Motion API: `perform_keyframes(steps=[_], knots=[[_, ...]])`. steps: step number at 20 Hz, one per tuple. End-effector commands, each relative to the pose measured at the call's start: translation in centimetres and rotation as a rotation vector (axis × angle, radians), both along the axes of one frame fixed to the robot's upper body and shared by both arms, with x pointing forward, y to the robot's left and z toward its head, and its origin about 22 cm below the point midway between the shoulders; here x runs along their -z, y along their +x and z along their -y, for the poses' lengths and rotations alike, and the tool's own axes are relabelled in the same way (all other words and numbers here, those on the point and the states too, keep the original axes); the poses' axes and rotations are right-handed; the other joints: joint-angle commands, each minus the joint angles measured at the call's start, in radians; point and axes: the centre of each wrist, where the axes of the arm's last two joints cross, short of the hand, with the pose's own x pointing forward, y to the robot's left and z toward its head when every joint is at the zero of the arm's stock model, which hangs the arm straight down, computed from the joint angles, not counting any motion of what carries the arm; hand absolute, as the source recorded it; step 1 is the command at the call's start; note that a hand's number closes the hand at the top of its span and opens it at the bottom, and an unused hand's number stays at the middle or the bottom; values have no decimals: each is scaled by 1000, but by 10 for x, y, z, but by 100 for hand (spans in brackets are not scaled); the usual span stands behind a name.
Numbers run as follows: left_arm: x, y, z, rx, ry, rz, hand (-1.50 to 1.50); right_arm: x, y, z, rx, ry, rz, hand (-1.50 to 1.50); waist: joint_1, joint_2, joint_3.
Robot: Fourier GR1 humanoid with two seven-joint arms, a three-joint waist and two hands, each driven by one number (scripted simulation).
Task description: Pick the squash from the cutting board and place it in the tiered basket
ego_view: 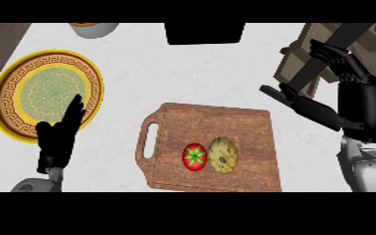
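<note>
Nothing of the task looks done yet. The squash (222,154) lies on the cutting board (220,124), in the board's lower middle part at about 6 o'clock in the head view. It touches or sits just beside a red tomato (195,156) at its 9 o'clock side. No hand is on it.

The right hand (352,99) is at 3 o'clock, well apart from the squash. Its fingers (294,102) are bent in an open C shape with the thumb apart, holding nothing. It lies over the foot of the tiered basket (312,40), which stands at 2 o'clock on the bench (191,74).

The left hand (58,134) rests at 8 o'clock with straight fingers pointing up, overlapping the rim of a patterned plate (29,69).

By my judgement the whole job remains: reach to the board, take the squash, carry it to 2 o'clock and set it in the basket.

The squash shows as a pale yellow-green oval. Its long axis runs roughly from 12 to 6 o'clock, parallel to the tomato. A dark mark sits near its middle. I cannot tell which end is the stem, so its heading along that axis is unclear.
</note>
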Motion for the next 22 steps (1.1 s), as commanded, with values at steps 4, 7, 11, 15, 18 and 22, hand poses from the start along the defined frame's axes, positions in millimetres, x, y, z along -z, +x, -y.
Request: perform_keyframes(steps=[4,7,11,15,18,22], knots=[[16,-25,46,-14,-38,-26,0,-11,-80,-40,48,-27,177,-150,27,15,5],[33,-40,48,-20,-17,-60,0,-20,-100,-44,22,-203,29,-150,15,13,1],[24,-39,43,-38,-30,-50,0,-8,-121,-33,-28,-493,-251,-150,4,9,-2],[25,-37,51,-35,-26,-35,0,-26,-135,-39,47,-754,-302,-150,7,9,-5],[16,-38,34,-29,-17,-51,0,-37,-147,-45,136,-894,-354,-150,21,11,-3],[21,-38,53,-10,-13,-50,0,-39,-151,-72,240,-960,-360,-150,34,14,-1]])
